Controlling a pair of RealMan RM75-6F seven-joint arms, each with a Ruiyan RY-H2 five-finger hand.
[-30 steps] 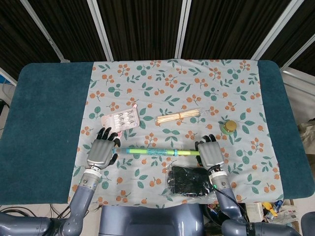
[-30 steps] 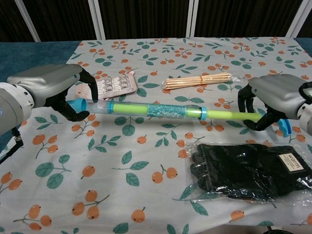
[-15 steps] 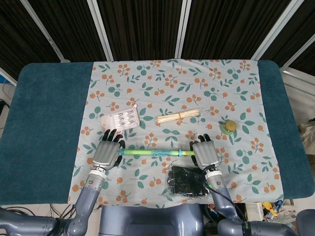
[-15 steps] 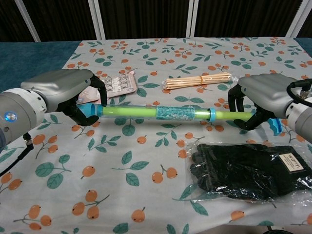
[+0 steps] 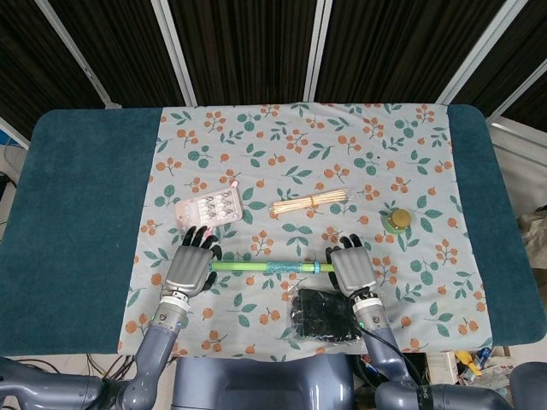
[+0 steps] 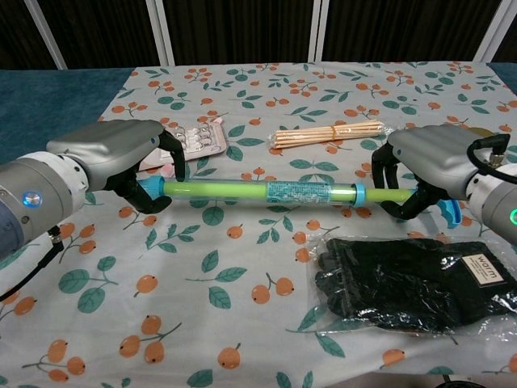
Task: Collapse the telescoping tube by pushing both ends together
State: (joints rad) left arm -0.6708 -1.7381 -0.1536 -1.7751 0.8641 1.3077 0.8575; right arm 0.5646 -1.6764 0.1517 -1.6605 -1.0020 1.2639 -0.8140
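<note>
A green telescoping tube with a blue patterned band and blue end caps is held level just above the flowered cloth, and shows between the hands in the head view. My left hand grips its left end, fingers curled round the blue cap. My right hand grips the thinner right end, with the blue end piece sticking out behind the fingers. The parts of the tube inside both hands are hidden.
A bagged pair of black gloves lies just in front of the right hand. A blister pack and a bundle of wooden sticks lie behind the tube. A small green-yellow object sits at the right of the cloth.
Both hands have moved toward each other along the tube. The span of tube showing between them is shorter, and the thin right section has slid further into the wide one.
</note>
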